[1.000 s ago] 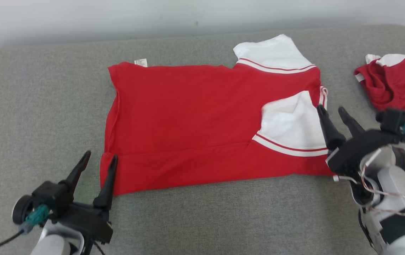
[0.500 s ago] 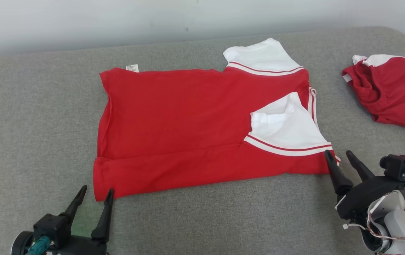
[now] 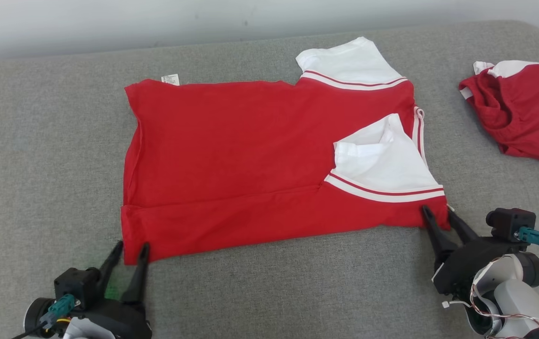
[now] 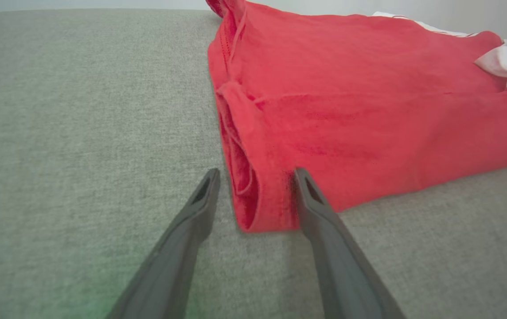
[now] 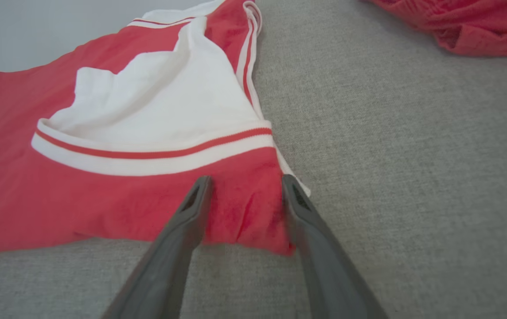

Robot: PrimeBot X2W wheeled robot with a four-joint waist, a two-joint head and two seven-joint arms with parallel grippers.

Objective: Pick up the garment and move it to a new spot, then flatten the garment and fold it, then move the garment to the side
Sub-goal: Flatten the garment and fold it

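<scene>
The garment [image 3: 250, 155] is a red shirt with white sleeves, lying flat on the grey cushion [image 3: 38, 141] with its near edge folded over. My left gripper [image 3: 131, 246] is open at the near left corner. In the left wrist view that folded corner [image 4: 258, 208] lies between the left gripper's [image 4: 257, 175] fingers. My right gripper [image 3: 437, 212] is open at the near right corner, below the folded white sleeve [image 3: 387, 160]. In the right wrist view the red corner [image 5: 244, 217] sits between the right gripper's [image 5: 244, 179] fingers.
A second red and white garment [image 3: 524, 113] lies crumpled at the right of the cushion, apart from the first, and shows at the top right in the right wrist view [image 5: 457, 22]. A pale wall [image 3: 109, 23] runs behind the cushion. Bare grey cushion lies to the left and front.
The right gripper has come back from beside the white sleeve to the near right corner. The left gripper now straddles the near left corner. The camera has shifted a little.
</scene>
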